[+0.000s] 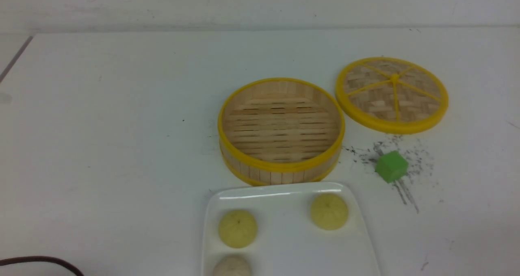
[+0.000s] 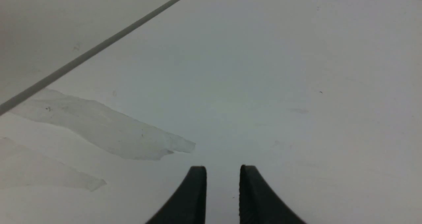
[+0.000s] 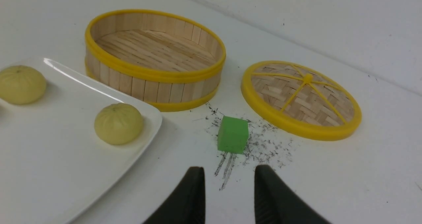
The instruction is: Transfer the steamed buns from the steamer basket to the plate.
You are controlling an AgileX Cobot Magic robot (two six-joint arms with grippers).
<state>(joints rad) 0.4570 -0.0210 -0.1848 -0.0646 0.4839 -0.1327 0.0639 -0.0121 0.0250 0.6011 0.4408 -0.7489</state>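
Since the steamer basket [image 1: 281, 130] shows only bare slats, the transfer looks done: two yellow steamed buns [image 1: 237, 228] sit on the plate [image 1: 284, 243] just in front of the basket, and a third off-white one [image 1: 232, 266] is cut by the frame edge, so its seating is probably fine but unconfirmed. Left gripper [image 2: 223, 174] hangs over bare table, jaws narrowly apart, holding nothing. Right gripper [image 3: 229, 175] likewise, empty, pointing at the green cube [image 3: 233, 134] right of the basket. Risks: a low right-arm retract clips the cube or the plate's corner, shifting the plate and rolling the bun nearest that rim off; the lid [image 1: 392, 93], right of the basket, is also sweepable.
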